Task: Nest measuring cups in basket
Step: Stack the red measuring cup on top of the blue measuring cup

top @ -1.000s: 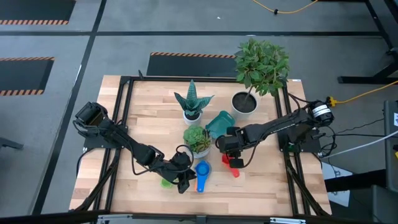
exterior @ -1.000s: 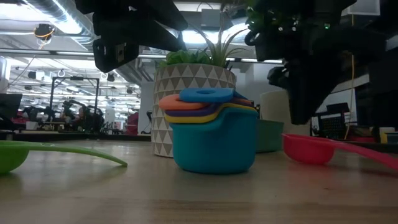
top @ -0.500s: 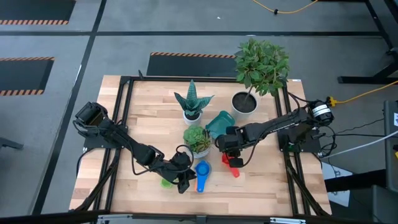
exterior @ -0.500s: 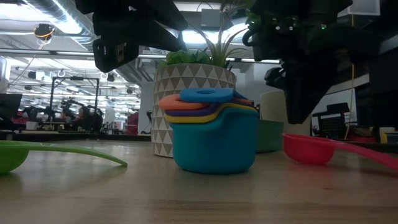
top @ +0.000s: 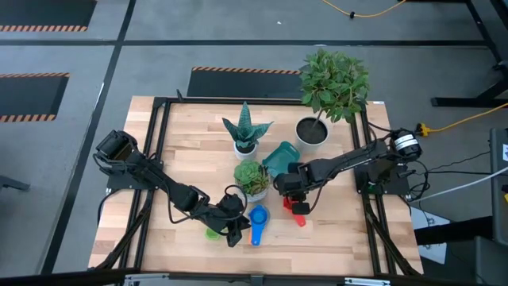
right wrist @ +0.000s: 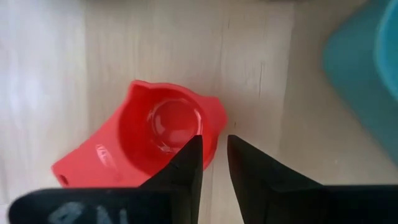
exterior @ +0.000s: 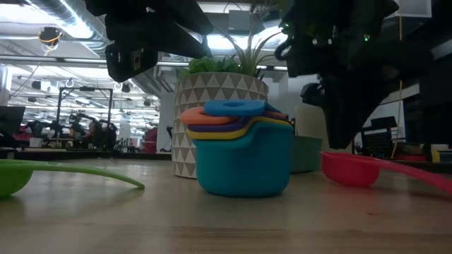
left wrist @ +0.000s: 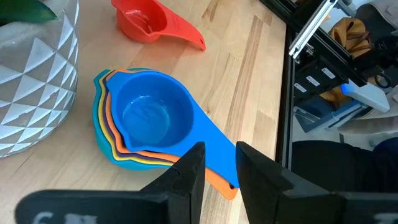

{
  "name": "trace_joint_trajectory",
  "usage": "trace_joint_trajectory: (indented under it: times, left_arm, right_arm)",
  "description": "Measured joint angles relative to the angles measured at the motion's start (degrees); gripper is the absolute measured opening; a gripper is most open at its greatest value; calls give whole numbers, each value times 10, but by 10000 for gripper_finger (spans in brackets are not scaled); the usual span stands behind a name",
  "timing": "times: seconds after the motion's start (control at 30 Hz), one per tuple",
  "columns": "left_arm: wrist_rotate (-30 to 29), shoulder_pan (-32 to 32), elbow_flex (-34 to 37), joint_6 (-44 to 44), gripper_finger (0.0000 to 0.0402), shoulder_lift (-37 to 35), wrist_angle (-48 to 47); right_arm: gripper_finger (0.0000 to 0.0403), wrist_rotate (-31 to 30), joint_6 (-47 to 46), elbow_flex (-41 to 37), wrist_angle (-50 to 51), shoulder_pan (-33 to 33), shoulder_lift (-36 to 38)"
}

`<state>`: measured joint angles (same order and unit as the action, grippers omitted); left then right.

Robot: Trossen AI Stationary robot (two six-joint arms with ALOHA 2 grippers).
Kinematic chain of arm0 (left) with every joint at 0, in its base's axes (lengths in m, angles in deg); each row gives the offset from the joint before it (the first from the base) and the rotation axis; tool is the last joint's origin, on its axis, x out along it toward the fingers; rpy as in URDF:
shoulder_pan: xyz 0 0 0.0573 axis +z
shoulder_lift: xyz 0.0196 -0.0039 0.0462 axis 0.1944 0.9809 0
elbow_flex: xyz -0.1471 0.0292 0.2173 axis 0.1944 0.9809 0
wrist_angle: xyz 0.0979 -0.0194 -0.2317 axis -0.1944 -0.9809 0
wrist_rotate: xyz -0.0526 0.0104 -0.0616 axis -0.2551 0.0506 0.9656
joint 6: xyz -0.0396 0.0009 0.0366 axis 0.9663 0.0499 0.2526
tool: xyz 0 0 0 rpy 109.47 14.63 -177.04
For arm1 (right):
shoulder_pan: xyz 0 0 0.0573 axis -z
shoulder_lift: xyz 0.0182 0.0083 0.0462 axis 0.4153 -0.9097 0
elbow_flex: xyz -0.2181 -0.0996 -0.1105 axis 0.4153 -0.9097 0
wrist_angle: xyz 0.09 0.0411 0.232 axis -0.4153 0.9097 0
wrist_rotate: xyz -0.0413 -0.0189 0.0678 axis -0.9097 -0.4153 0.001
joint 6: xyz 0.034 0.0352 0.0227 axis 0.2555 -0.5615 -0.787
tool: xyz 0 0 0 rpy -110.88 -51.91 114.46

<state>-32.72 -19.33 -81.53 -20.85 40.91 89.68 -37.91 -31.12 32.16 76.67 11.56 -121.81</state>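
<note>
Measuring cups sat mostly stacked near the tabletop's front edge, red cup and green cup loose, basket empty, both jaws slightly apart, holding nothing.

Even overhead light on the pale wooden table, shadows soft. At table height, bright ceiling strip lights backlight both arms into silhouettes. Close behind the left gripper, its own dark fingers blur.

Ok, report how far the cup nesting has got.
Done: several cups sit nested in a stack on the table, blue on top. In hand: nothing held; the right gripper hovers over the loose red cup, the left gripper above the stack. Left: red cup, green cup, and all into the teal basket.
</note>
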Motion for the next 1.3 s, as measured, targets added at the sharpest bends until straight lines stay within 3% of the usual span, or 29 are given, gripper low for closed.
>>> trace_joint_trajectory:
  times: [0.73,0.9,1.07,1.3]
  left_arm:
    - [0,0,0,0,82,0,0]
    - [0,0,0,0,82,0,0]
    - [0,0,0,0,82,0,0]
    - [0,0,0,0,82,0,0]
  right_arm:
    - [80,0,-3,0,-16,0,-35]
    - [54,0,-5,0,-17,0,-46]
    - [13,2,-43,0,-20,0,-46]
    - [16,70,-138,9,-11,-5,-45]
